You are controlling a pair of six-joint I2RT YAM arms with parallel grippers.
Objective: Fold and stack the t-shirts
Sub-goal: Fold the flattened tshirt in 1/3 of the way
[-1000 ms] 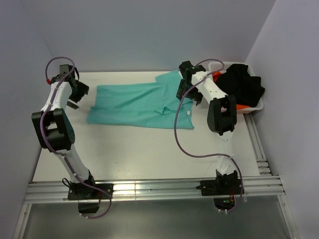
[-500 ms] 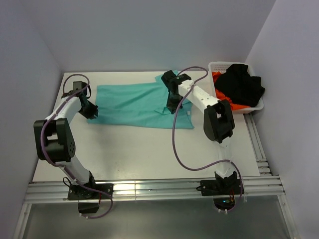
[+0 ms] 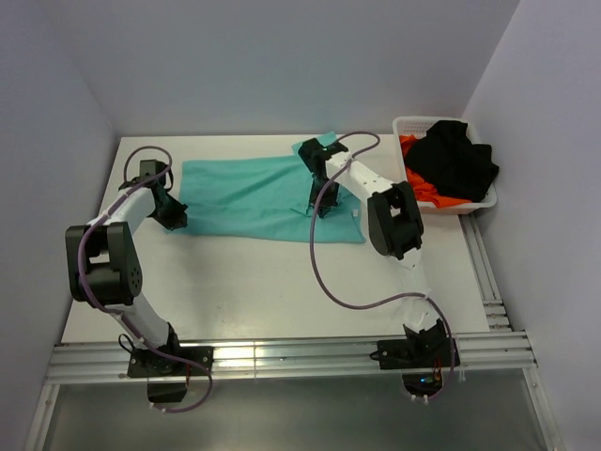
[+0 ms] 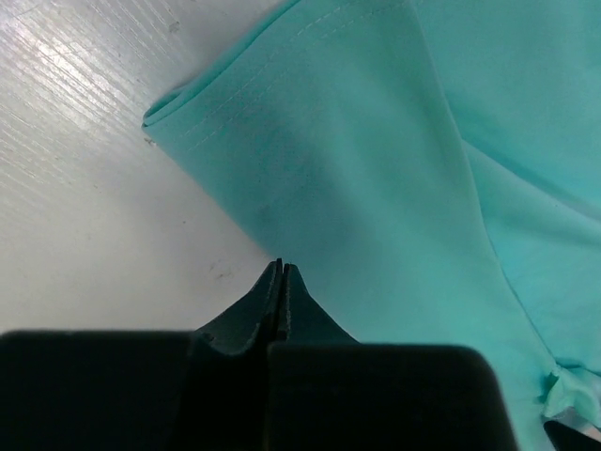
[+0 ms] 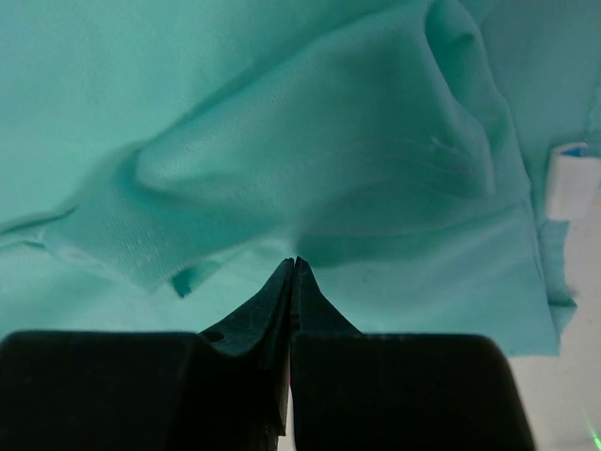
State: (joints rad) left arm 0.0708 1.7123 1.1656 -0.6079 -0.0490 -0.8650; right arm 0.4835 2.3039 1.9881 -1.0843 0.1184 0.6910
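Teal t-shirt [image 3: 244,193], soft and limp: my left hand [image 4: 280,268] and right hand [image 5: 294,263], both pressed together, should pinch hem corner and collar fold (cloth sags elsewhere).

Arms: the left arm [image 3: 127,202] and right arm [image 3: 352,174] have white shells with bulky black joint housings.
Cables: a purple cable [image 3: 324,272] runs loose along each arm.
Bases: black blocks [image 3: 160,362].
End effectors: the left end effector [image 4: 280,266] and right end effector [image 5: 294,262] are black, with fingers tapering to thin tips.
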